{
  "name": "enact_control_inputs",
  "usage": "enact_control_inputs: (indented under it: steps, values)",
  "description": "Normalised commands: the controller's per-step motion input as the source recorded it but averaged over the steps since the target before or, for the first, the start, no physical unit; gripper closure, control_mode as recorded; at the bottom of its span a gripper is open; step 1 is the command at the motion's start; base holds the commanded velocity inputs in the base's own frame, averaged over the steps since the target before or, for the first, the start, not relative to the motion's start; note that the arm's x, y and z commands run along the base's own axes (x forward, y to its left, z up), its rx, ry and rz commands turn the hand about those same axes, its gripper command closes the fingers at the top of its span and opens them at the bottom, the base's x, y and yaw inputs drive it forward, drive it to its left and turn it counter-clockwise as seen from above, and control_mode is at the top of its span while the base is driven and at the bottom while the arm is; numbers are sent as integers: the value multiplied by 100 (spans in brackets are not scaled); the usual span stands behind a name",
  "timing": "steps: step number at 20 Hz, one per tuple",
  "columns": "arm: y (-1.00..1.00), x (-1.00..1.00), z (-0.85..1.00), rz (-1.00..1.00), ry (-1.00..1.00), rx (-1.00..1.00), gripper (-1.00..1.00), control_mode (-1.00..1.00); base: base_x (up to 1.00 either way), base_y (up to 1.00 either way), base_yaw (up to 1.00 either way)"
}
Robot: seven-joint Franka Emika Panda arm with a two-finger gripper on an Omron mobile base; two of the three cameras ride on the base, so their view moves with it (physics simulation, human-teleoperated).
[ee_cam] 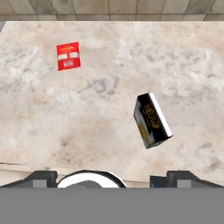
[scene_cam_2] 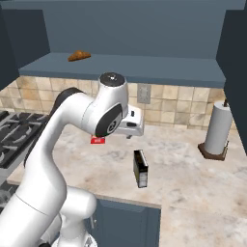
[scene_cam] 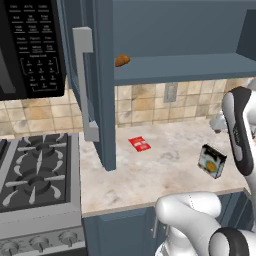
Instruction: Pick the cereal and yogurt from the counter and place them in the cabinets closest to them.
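Kitchen counter (scene_cam: 165, 172) with the arm raised above it. The cereal box (scene_cam: 212, 161) stood upright on the beige stone near the front edge, well clear of every other object; in the left base view it lay at about three o'clock from the flat red packet (scene_cam: 139, 144). In the right base view the box (scene_cam_2: 140, 168) showed its narrow dark side, at about five o'clock from the packet (scene_cam_2: 98, 140), which was partly hidden behind the arm. Seen from the hand camera, the box (ee_cam: 152, 120) sat right of centre, turned at an angle, with the packet (ee_cam: 68, 56) at about ten o'clock from it, the two well apart.

The gripper (ee_cam: 109, 177) hung above the counter with its two dark fingertips (ee_cam: 39, 177) spread wide at the bottom of the hand view, nothing between them and nothing touched.

The wall cabinet (scene_cam: 175, 67) stood open, its door (scene_cam: 100, 85) swung out with a long grey handle (scene_cam: 85, 85); a small brown item (scene_cam: 122, 60) lay on the blue shelf. A paper towel roll (scene_cam_2: 218, 128) stood upright at the counter's back right. A stove (scene_cam: 35, 172) adjoined the counter on the left, beneath a black microwave (scene_cam: 30, 45).
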Motion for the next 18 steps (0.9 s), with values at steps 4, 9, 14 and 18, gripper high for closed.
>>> enact_control_inputs:
  steps: [4,9,14,18]
  values:
    - [-48,-20,-9,0,-2,0,-100,-100,0,0,0]
    - [0,0,0,0,0,0,-100,-100,0,0,0]
    - [0,-1,-25,0,0,-2,-100,-100,0,0,0]
    - [-1,0,-49,0,2,-8,-100,-100,0,0,0]
